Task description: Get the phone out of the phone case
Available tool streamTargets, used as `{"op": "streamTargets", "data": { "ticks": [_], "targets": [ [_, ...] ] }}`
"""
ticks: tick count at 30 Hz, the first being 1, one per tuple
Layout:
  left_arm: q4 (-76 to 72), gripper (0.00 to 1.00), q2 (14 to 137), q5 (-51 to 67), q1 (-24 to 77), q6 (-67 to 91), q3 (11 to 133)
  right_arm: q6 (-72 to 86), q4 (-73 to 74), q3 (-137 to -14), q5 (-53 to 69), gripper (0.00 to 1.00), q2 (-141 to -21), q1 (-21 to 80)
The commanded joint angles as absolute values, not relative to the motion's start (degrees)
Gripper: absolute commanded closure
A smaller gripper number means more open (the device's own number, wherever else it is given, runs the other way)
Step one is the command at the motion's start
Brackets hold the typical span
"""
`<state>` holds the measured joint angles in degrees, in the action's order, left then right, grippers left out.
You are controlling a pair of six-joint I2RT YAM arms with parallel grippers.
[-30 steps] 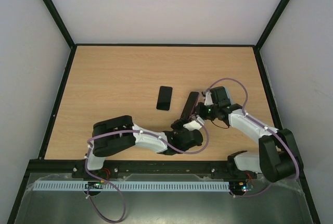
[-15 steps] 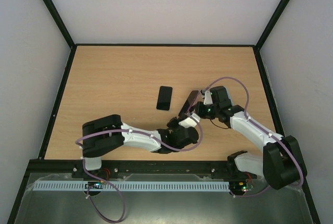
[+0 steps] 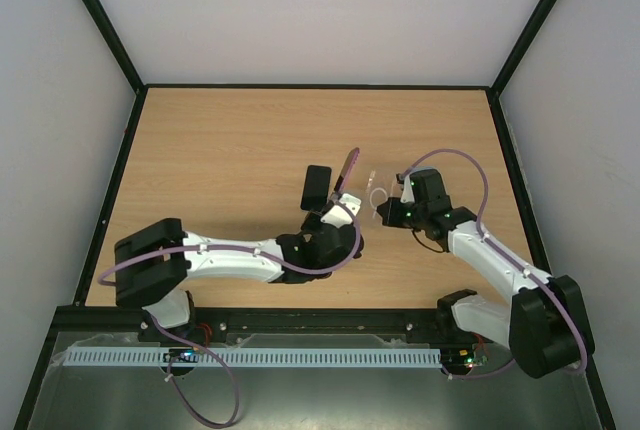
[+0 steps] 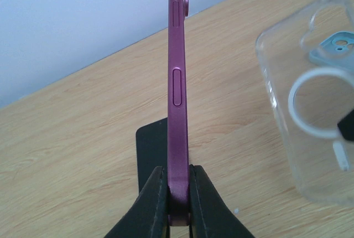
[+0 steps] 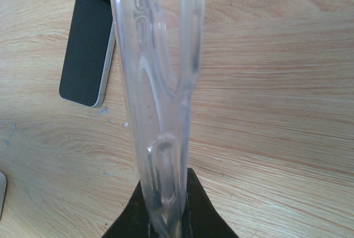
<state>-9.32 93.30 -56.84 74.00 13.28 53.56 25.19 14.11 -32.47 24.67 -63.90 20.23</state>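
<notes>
A black phone [image 3: 318, 187] lies flat just left of the left gripper [image 4: 178, 193], which is clamped tight on the lower end of the purple phone [image 4: 177, 110], held upright and out of its case. To the right, a little apart, the clear case [image 4: 315, 122] hangs pinched in the closed right gripper [image 5: 166, 216]. Three phones, one case. The table [image 3: 220, 150] stretches wide beyond both.
</notes>
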Motion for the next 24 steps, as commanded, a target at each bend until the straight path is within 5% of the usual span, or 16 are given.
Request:
{"op": "streamTargets", "data": {
  "ticks": [1,5,12,24],
  "targets": [
    [-7.1,0.98,88.5,-60.0,74.0,17.7,51.8,19.6,17.5,-39.0,17.5,0.98,-63.7,20.2],
    [-4.3,0.97,84.9,-60.5,74.0,18.8,50.4,9.5,21.8,-47.7,10.7,0.98,-71.2,20.2],
    [-1.1,0.98,79.5,-61.7,74.0,22.3,45.9,-5.0,39.7,-61.3,21.0,0.98,-88.8,17.9],
    [-1.4,0.97,75.0,-61.2,71.4,24.3,39.8,-10.7,41.0,-60.2,22.3,0.93,-97.1,7.8]
  ]
}}
